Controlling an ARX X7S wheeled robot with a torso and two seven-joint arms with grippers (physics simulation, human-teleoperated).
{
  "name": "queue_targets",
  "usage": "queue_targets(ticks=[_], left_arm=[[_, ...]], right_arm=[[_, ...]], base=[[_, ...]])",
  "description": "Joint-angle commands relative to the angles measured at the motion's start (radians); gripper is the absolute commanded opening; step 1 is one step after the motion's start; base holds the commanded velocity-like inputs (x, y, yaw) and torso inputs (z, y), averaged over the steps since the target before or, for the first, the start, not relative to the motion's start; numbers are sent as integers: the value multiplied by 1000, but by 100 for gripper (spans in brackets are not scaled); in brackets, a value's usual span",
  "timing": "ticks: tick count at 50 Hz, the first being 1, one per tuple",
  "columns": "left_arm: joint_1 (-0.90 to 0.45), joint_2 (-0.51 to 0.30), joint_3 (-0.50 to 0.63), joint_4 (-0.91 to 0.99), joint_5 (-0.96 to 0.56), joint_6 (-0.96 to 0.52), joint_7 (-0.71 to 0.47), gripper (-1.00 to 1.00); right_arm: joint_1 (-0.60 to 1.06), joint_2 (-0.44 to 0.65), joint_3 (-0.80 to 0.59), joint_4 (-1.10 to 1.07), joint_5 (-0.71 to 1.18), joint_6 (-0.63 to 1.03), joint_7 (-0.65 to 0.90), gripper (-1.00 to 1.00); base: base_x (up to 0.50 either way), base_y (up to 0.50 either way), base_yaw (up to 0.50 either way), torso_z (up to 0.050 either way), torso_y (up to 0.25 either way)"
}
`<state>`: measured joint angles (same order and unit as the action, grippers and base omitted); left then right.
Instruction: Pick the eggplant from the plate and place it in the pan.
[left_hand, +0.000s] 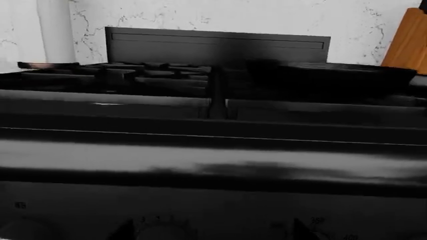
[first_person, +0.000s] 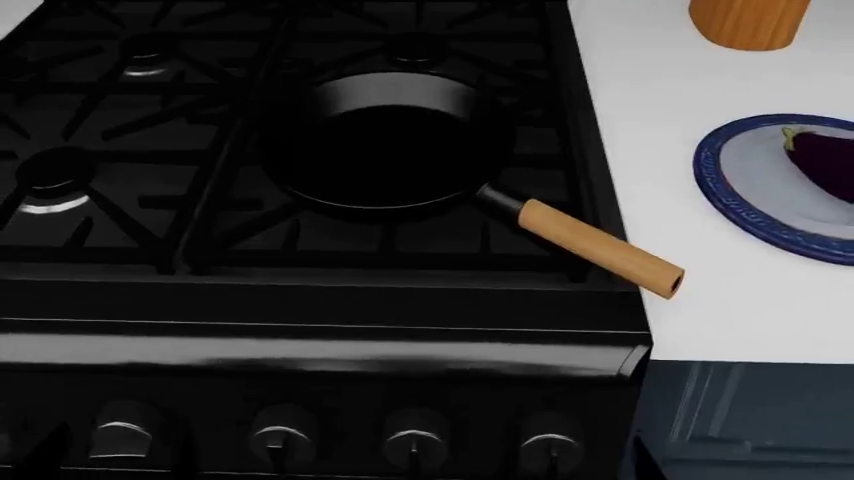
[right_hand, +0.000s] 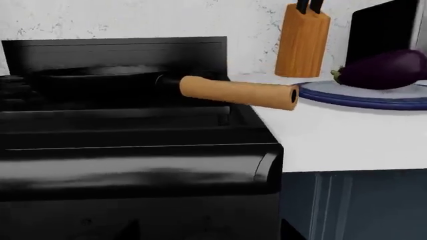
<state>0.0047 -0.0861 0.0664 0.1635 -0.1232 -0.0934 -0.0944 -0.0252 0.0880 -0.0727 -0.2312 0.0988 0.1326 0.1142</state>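
The head view's right edge cuts off the plate (first_person: 747, 195) and the eggplant (first_person: 827, 165); both claws' fingertips show at the bottom edge.

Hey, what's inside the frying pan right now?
Nothing shows in the pan: its black base looks bare. The eggplant lies on the plate, cut off by the frame edge.

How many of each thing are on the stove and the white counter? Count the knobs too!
Pans: 1, the pan
Plates: 1, the plate
Eggplants: 1, the eggplant
Wooden blocks: 1, the wooden block
Stove knobs: 4, such as this knob
Total: 8
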Motion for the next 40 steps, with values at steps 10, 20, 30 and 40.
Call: queue_targets(ticks=[10, 20, 30, 40], left_arm=[[-219, -76, -30, 411, -131, -433, -56, 100], [-348, -104, -6, 393, -111, -520, -77, 100], [-536, -124, 37, 296, -81, -630, -92, 100], [-674, -117, 96, 123, -42, -637, -97, 100]], right_arm=[[248, 93, 90, -647, 112, 741, 61, 100], [400, 117, 138, -721, 162, 955, 76, 100], [735, 170, 177, -672, 216, 1316, 72, 100], [853, 202, 134, -455, 201, 1327, 75, 100]], base=[[0, 0, 0, 25, 0], [0, 0, 0, 50, 0], [0, 0, 0, 50, 0], [0, 0, 0, 50, 0]])
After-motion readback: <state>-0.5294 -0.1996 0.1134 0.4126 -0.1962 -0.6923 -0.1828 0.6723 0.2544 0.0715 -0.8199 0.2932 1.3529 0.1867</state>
